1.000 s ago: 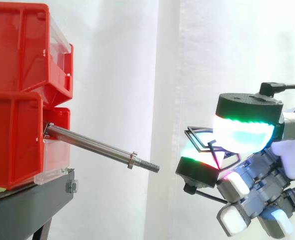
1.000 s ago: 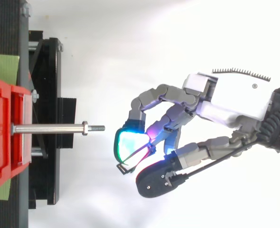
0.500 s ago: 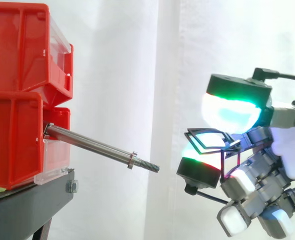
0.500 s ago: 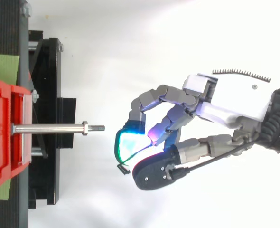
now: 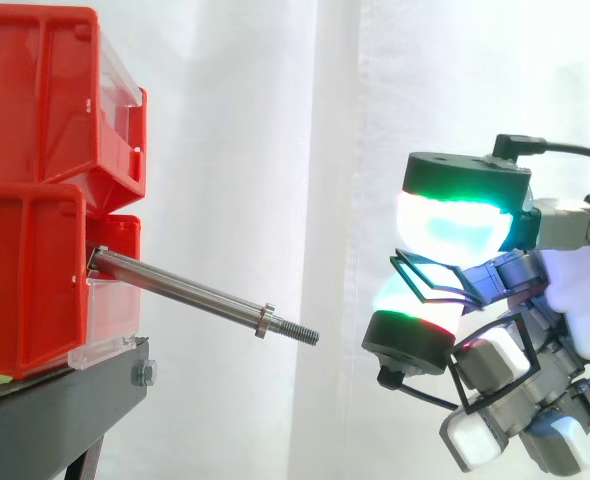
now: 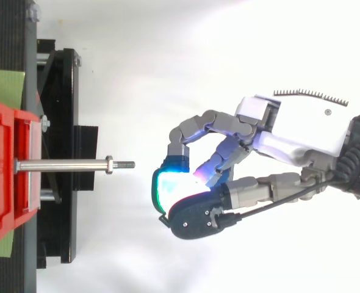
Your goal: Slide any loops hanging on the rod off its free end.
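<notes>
Rod [image 5: 190,294] fixed at the red bins [image 5: 35,110] on the black stand [image 5: 70,405]; in the side view its long axis runs toward the right, sloped down to the threaded free end [image 5: 303,333]; shaft seen bare from bin to thread.

Hand [image 6: 302,131] placed beyond the free end, apart from it, no contact; fingers [image 5: 453,222] curled, a black wire loop [image 5: 425,281] clamped between the upper glowing pad and the lower one. A second loop [image 5: 488,361] noted lower down, apparently hung round a curled finger; whether it is gripped or merely draped cannot be told.

Key relation: both loops lie off the rod, on the hand's side of the tip, roughly along the extension of the axis; in the top view the pads sit slightly to one side of that line. Judged: nothing left on the rod to slide.

Hidden: in the top view the clamped loop is covered by the pads save a small dark corner; the rod's root stays visible above the bin's clear front.
</notes>
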{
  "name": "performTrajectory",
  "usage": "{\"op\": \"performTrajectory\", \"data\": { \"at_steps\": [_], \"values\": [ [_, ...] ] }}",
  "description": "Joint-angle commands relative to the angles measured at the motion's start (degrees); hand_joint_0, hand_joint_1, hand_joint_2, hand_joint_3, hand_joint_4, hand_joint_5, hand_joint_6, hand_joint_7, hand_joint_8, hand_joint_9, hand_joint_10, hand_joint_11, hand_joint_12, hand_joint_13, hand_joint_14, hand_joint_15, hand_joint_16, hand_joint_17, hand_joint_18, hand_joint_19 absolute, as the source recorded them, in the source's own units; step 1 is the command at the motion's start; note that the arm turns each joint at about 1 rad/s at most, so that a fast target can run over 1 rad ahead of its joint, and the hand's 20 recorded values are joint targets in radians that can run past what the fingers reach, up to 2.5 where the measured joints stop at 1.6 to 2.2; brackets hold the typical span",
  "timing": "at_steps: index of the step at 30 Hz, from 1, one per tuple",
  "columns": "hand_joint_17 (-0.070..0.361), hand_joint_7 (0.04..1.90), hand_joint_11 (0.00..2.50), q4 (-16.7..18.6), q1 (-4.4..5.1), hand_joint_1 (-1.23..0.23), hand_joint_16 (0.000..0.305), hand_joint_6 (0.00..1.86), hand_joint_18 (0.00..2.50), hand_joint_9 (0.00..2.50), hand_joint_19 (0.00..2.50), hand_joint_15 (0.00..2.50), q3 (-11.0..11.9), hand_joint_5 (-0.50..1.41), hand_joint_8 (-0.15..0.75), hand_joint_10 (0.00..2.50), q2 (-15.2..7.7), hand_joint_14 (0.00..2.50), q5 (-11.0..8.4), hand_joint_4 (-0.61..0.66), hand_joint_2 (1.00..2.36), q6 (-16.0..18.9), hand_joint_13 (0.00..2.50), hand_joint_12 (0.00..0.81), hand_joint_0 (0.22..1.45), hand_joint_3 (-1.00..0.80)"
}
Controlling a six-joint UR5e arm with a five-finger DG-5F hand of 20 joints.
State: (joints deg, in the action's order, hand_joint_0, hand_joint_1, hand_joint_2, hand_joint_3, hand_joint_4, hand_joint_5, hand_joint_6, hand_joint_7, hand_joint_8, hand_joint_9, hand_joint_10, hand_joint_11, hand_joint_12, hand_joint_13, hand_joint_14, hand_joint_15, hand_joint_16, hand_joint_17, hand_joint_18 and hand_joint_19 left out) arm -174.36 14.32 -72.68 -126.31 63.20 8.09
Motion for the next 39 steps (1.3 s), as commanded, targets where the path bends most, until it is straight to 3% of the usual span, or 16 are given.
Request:
{"op": "performTrajectory", "data": {
  "at_steps": [1, 10, 20, 29, 39],
  "values": [
    [0.122, 1.09, 0.78, 0.0, 0.01, -0.78, 0.054, 0.86, 1.08, 1.08, 0.76, 0.36, 0.0, -0.18, 0.323, 0.02, 0.0, 0.01, -0.01, 0.1, 1.01, 0.1, 1.0, 0.364, 0.64, -0.31],
    [0.121, 1.09, 0.78, 0.0, 0.01, -0.78, 0.054, 0.85, 1.07, 1.09, 0.76, 0.36, 0.0, -0.18, 0.321, 0.02, -0.1, 0.01, -0.01, 0.08, 1.01, 0.1, 1.01, 0.363, 0.65, -0.42],
    [0.119, 1.06, 0.77, -0.1, 0.09, -0.83, 0.053, 0.87, 1.06, 1.05, 0.73, 0.34, 0.0, -0.2, 0.268, 0.02, 0.0, 0.01, -0.01, -0.06, 1.01, 0.5, 1.0, 0.352, 0.71, -0.39],
    [0.118, 0.98, 0.75, 0.0, 0.36, -0.84, 0.052, 0.88, 1.04, 1.01, 0.71, 0.34, 0.0, -0.21, 0.251, 0.02, 0.0, 0.01, -1.33, 0.03, 1.0, 1.5, 0.98, 0.342, 0.72, -0.45],
    [0.116, 0.98, 0.74, -0.4, 0.62, -0.81, 0.052, 0.87, 1.04, 1.01, 0.71, 0.33, 0.0, -0.21, 0.261, 0.02, 0.0, 0.01, -1.41, 0.05, 1.0, 2.3, 0.98, 0.346, 0.71, -0.5]
  ]
}}
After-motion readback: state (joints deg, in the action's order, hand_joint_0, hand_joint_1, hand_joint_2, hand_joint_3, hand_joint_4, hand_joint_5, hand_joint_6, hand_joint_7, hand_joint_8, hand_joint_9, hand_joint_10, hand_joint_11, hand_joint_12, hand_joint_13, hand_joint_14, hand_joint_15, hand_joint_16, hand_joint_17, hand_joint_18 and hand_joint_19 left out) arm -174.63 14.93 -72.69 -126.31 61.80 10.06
